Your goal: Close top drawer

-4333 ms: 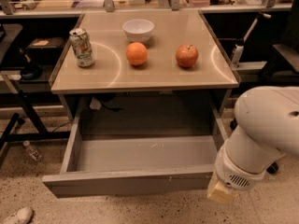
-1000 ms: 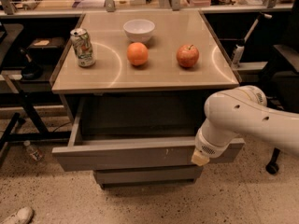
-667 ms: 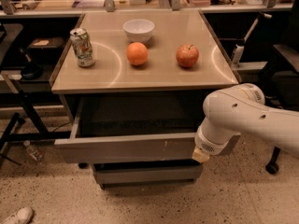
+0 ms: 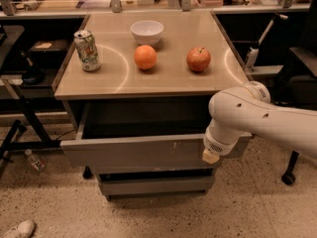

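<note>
The top drawer [image 4: 133, 152] is a wide grey drawer with a plain front panel under the tan tabletop [image 4: 153, 76]. It stands partly open, with a dark gap behind its front. My white arm comes in from the right. My gripper [image 4: 211, 156] is at the drawer front's right end, its cream tip against the panel. A narrower grey drawer front [image 4: 156, 185] sits below.
On the tabletop stand a green soda can [image 4: 87, 50], a white bowl [image 4: 147, 32], an orange [image 4: 145, 57] and a red apple [image 4: 198, 59]. A black stand [image 4: 20, 128] is at the left. A chair base [image 4: 289, 175] is at the right. A plastic bottle [image 4: 34, 160] and a white shoe [image 4: 17, 230] lie on the floor.
The drawer has slid steadily inward, from wide open to partly open, with my gripper moving along against its front.
</note>
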Controlling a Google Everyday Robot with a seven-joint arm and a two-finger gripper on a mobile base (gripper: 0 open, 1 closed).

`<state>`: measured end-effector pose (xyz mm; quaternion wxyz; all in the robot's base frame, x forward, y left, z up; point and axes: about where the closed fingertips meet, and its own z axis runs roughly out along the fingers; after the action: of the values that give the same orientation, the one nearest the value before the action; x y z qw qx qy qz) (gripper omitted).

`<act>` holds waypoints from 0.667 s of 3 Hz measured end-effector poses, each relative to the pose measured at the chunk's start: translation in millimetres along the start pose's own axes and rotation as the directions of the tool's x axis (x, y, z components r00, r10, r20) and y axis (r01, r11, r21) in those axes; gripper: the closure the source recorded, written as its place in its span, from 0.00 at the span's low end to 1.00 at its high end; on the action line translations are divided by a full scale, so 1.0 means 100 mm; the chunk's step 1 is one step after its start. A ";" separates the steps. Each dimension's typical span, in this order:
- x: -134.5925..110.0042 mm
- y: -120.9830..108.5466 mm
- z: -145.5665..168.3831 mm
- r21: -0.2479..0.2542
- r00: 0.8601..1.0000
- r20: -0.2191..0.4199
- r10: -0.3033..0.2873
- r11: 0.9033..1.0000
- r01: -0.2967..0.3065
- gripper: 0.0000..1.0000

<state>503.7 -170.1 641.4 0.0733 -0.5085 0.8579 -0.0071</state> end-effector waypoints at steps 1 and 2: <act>-0.14 -0.20 0.03 0.015 1.000 -0.012 -0.013 1.000 0.014 1.00; -0.13 -0.20 0.03 0.015 1.000 -0.012 -0.013 1.000 0.014 1.00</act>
<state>527.5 -167.6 641.8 0.0719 -0.5137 0.8548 -0.0174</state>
